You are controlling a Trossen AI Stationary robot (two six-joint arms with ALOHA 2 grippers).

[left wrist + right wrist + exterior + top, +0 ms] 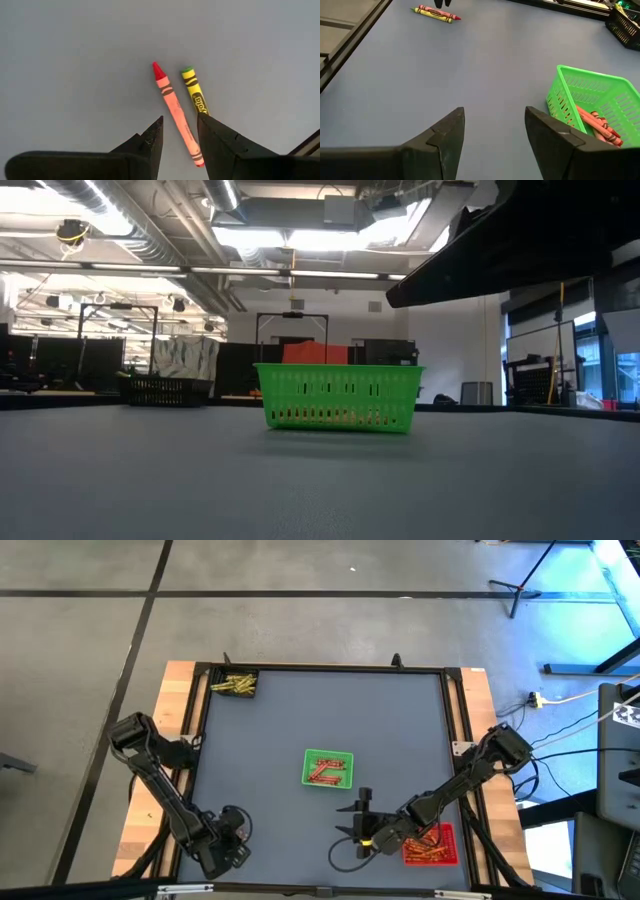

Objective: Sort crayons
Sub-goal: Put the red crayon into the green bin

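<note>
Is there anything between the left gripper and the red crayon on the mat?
Nothing visible. The left gripper hangs open above the red crayon, its fingers on either side. The yellow crayon lies close beside it, apart, and might get bumped.

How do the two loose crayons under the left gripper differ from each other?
The red crayon has a red tip and a salmon wrapper; the yellow crayon has a green tip and a yellow wrapper. The red crayon runs down between the jaws of the left gripper, while the yellow crayon's near end is hidden behind one jaw. Both lie flat on the grey table, side by side, tips opposite ways.
</note>
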